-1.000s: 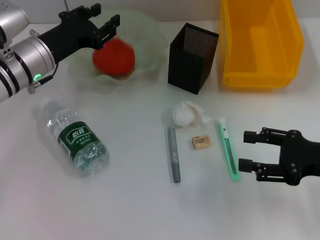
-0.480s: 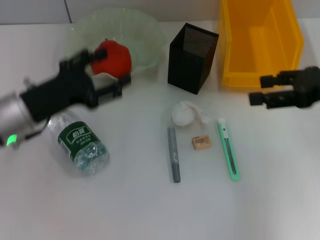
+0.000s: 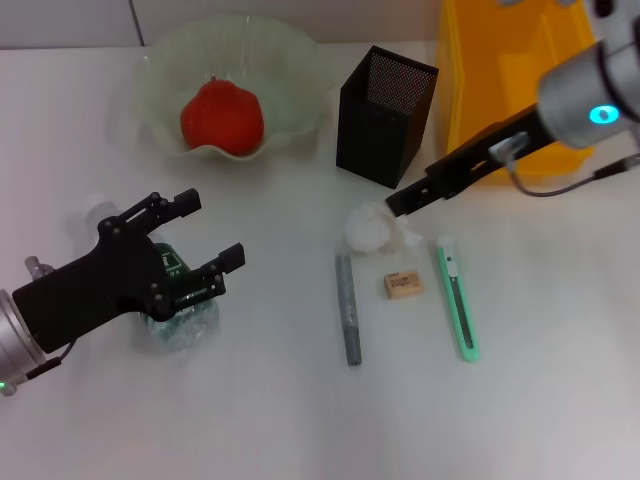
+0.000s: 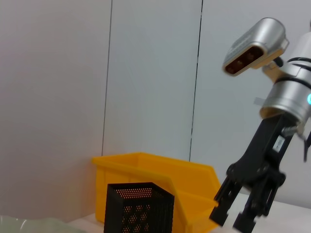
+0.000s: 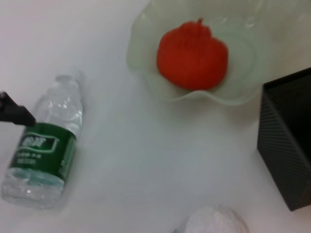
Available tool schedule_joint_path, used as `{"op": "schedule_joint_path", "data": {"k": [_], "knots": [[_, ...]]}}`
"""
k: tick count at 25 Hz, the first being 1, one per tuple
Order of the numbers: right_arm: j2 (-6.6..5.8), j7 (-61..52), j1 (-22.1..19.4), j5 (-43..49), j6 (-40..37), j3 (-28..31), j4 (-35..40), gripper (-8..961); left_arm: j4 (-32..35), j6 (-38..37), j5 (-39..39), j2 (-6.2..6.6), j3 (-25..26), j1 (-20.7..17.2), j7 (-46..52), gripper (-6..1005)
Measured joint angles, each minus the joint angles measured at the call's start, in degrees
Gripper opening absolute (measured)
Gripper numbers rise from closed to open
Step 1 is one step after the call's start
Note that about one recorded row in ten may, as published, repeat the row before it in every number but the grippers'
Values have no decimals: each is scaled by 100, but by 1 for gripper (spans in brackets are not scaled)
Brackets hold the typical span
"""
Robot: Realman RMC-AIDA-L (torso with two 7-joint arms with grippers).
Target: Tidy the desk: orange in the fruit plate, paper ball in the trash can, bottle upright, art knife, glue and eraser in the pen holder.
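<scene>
left gripper (image 3: 200, 245): mine, fingers spread, empty, over the lying water bottle (image 5: 43, 160).
right gripper (image 3: 398, 203): at the paper ball (image 3: 366, 229); it's spread.
orange (image 3: 222, 115): in fruit plate (image 3: 300, 70).
risk: bottle could roll under my fingers; paper ball may get nudged into eraser (image 3: 402, 284).
hidden: bottle mostly behind left gripper in head view.

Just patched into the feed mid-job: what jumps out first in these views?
The red-orange fruit sits in the pale fruit plate at the back left, and the big yellow bin fills the back right beside the black mesh pen holder. The left gripper hangs open over the lying bottle at front left, while the right gripper reaches down at the paper ball mid-table.
</scene>
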State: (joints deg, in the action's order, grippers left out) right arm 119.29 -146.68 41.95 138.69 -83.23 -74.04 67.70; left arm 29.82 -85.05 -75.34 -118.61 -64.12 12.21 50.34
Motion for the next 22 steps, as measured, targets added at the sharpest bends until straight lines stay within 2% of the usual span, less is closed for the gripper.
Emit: {"op": "schedule_joint_path", "data": {"k": [6,10,15,20,22], "knots": [[12,-197,221,109,679,-530,-641,739,-10,-1,-24,-6,-6,37,-2,847],[28,-203,529,78,1266,-737,-1454,732,-11,19,-27,-12,-11,43,-4,847],[42,-168,663,-78,1704,-1057,-1829,723,-12,28,-29,-13,-12,43,-6,846],[43,61,808,-274,1747,-1130,-2140,714,-11,61,-14,-13,-7,41,-7,846],[43,103,824,-308,1754,-1130,-2183,637,-18,90,-6,-13,18,36,-7,846]]}}
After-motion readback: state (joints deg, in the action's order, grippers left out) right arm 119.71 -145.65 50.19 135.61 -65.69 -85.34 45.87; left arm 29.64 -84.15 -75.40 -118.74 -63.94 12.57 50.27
